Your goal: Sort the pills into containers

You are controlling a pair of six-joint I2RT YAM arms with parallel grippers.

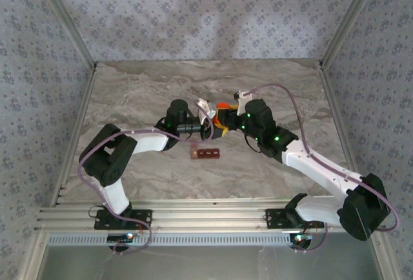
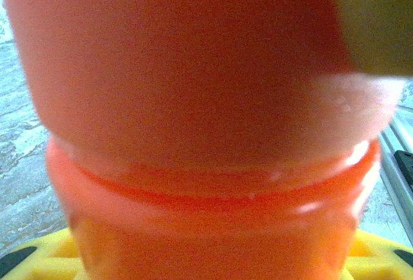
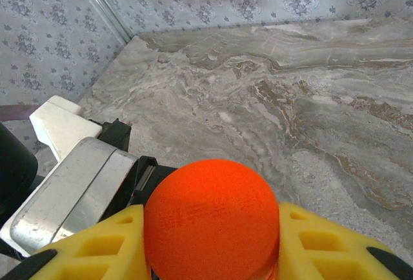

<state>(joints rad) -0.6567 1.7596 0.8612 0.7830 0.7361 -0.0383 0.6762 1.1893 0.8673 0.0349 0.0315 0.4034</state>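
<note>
Right tool (image 3: 213,249) grips orange cap (image 3: 211,219) — left tool (image 2: 206,268), barely visible, clasps blurred bottle (image 2: 206,222).

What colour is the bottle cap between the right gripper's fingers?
Plain bright orange. The cap shows best in the right wrist view.

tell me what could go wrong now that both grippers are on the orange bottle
The right gripper is shut on the cap while the left gripper holds the orange bottle. If the cap is twisted, the bottle may slip and turn with it.
The containers lie on the table apart from the bottle, so pills freed as the cap opens could scatter.
</note>
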